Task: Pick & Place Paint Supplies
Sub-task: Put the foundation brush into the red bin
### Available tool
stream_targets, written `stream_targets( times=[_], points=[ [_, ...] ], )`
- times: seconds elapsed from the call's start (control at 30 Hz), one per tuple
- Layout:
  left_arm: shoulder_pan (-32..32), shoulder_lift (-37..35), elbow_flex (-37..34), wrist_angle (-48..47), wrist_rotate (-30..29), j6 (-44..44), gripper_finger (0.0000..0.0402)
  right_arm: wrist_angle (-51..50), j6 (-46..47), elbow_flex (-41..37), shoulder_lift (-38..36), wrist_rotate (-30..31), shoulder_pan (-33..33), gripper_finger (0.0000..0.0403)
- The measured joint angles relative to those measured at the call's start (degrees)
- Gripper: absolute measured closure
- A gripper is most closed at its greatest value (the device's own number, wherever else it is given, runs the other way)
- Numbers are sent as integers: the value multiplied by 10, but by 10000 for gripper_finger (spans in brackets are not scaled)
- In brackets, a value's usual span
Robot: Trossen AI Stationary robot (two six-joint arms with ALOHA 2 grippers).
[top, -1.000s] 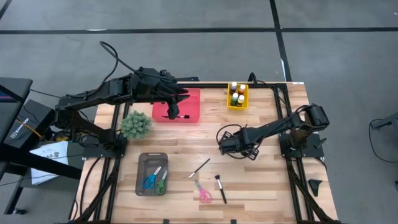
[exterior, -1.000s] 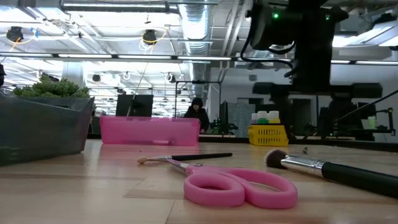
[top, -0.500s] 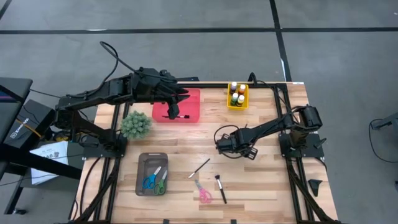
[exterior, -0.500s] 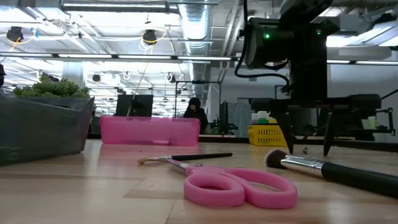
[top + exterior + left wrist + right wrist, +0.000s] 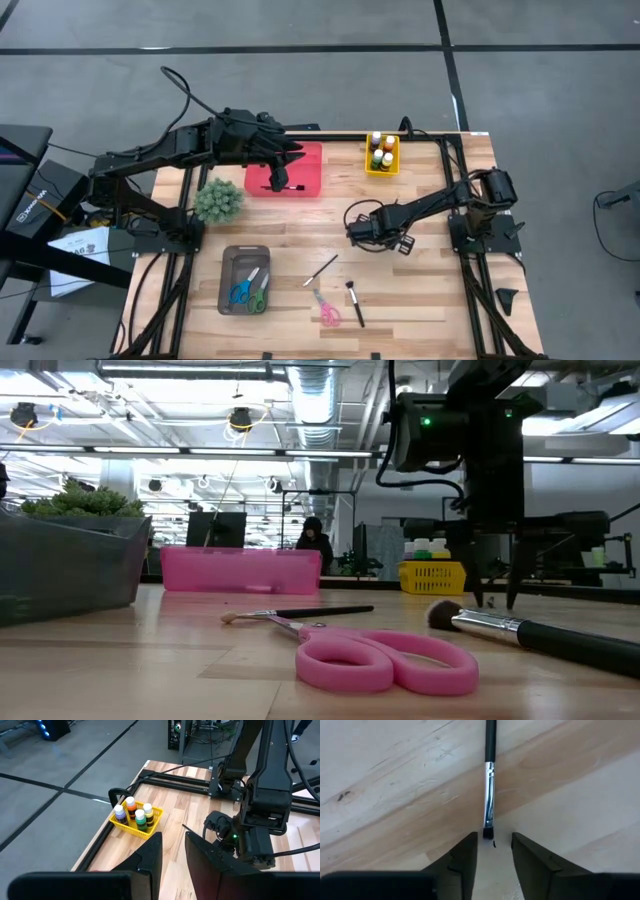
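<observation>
The right pincer point(image 5: 352, 230) is down low over the middle of the wooden tabletop point(image 5: 430, 290), released, with its two fingers point(image 5: 465, 857) apart. A thin dark-handled paintbrush point(image 5: 489, 795) lies flat on the wood in front of it, and the bristle end sits just ahead of the gap between the fingers, not gripped. In the low view the fingertips hang just above the wood, behind a thick round brush point(image 5: 530, 630). The left pincer point(image 5: 172, 857) is held above the pink bin point(image 5: 310, 175) at the far side of the tabletop; it is partly open. The small paint bottles point(image 5: 380, 150) stand upright in a yellow basket point(image 5: 382, 172) near the far edge, to the right of the pink bin. A second thin paintbrush point(image 5: 322, 269) lies on the near half of the tabletop, with pink scissors point(image 5: 326, 310) and the thick round brush just beside it. A grey tray point(image 5: 228, 255) holds two more scissors, and a fuzzy green tuft point(image 5: 218, 200) stands near the left arm.
</observation>
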Motion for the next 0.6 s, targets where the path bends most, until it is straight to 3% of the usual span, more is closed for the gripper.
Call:
stream_targets(
  times=[0.6],
  points=[
    [0, 0, 0, 0, 0, -15, 325, 13, -52, -10, 8, 24, -4, 396]
  ],
)
